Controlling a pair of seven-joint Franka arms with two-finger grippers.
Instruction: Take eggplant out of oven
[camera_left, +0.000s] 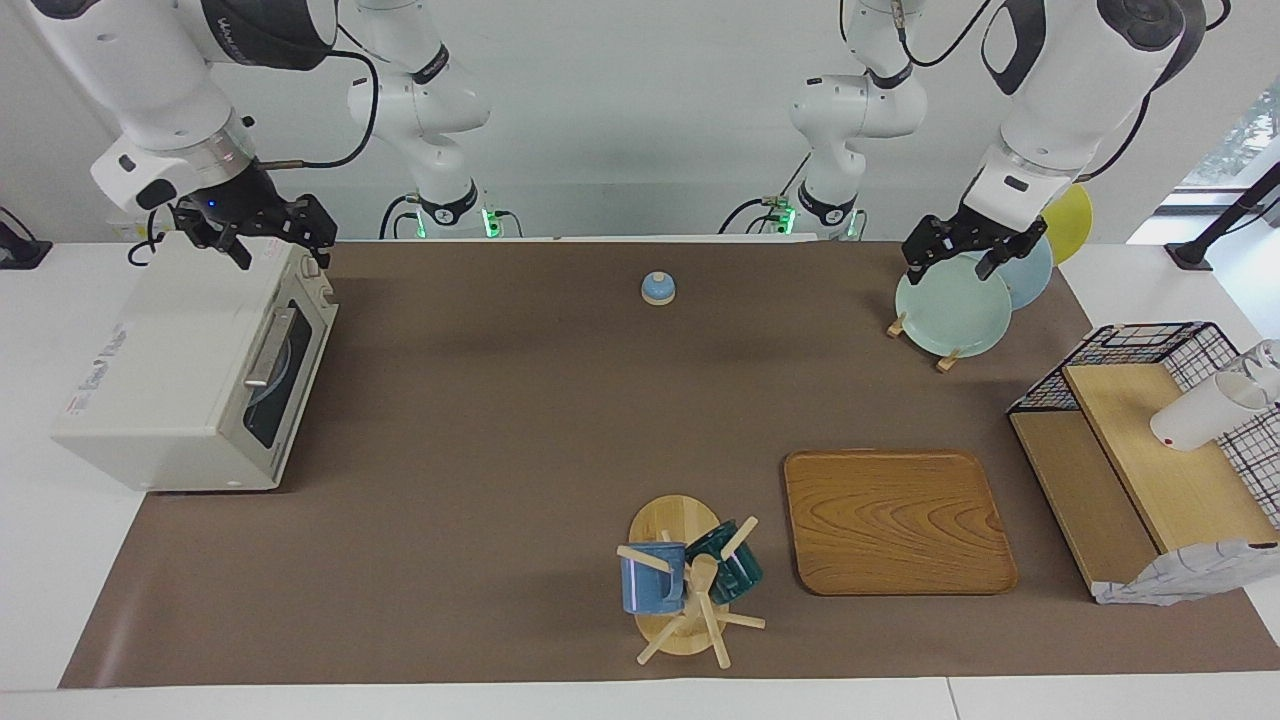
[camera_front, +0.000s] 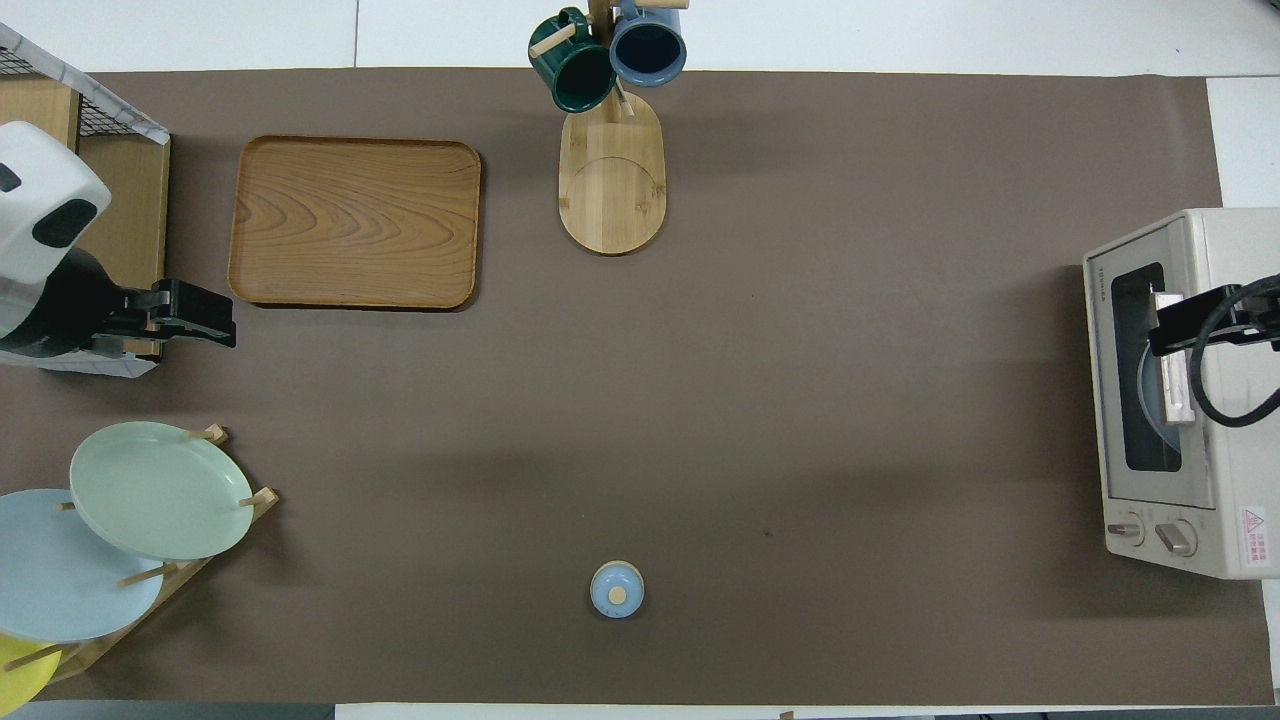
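At the upper left of the facing view, at the right arm's end of the counter (camera_left: 500, 450), the oven (camera_left: 170, 370) sits with its front turned toward the middle of the brown mat. Its door (camera_left: 275, 390) is shut, the metal handle (camera_left: 268, 348) across the top of the dark glass. The eggplant cannot be seen; the shut door closes off the oven's inside, and through the glass only a pale round shape shows, perhaps a plate.

The right gripper (camera_left: 282, 258) hangs over the oven's top edge just above the door; its fingers look spread and hold nothing, though the angle makes this hard to judge. In the overhead view it covers part of the glass at the right edge of the frame.

The left gripper (camera_left: 950, 268) is at the upper right of the facing view, beside a rack of standing plates. Its fingers are parted and empty, well clear of the mint plate (camera_left: 955, 310). A blue plate (camera_left: 1030, 275) and a yellow plate (camera_left: 1070, 215) stand next in the rack.

A small blue bell (camera_left: 658, 288) sits at the upper middle of the facing view. A mug tree (camera_left: 690, 590) with a blue and a green mug stands at the lower middle, and a wooden tray (camera_left: 895, 520) lies beside it. A wire shelf (camera_left: 1150, 450) with a white cup (camera_left: 1200, 410) fills the right edge
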